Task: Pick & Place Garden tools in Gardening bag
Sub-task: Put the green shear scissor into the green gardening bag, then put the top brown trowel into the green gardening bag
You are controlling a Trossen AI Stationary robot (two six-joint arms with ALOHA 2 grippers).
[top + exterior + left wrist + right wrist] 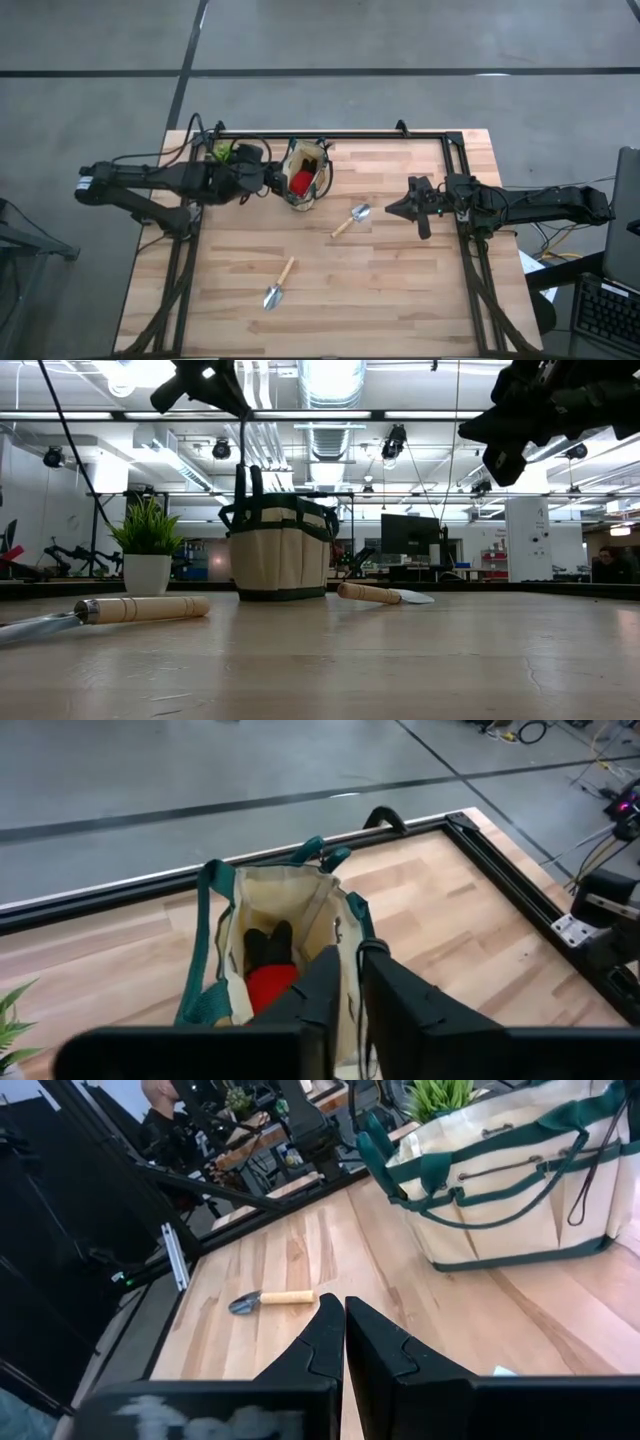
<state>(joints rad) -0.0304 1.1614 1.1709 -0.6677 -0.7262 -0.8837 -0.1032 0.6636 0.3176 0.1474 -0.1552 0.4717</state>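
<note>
The beige gardening bag (305,178) with dark green trim stands upright on the table at the far middle; it also shows in the low view (280,550). A red bulb-shaped item (270,985) and dark tools (268,945) lie inside it. One trowel (350,218) lies flat to the right of the bag. A second trowel (278,285) lies flat nearer the front edge. My left gripper (350,1000) is slightly open and empty, above the bag's left rim. My right gripper (392,209) is shut and empty, raised to the right of the first trowel.
A small green potted plant (222,152) stands at the far left, to the left of the bag and beside my left arm. A black frame (330,134) runs along the table's far edge and down both sides. Bare wood (400,290) lies at the front right.
</note>
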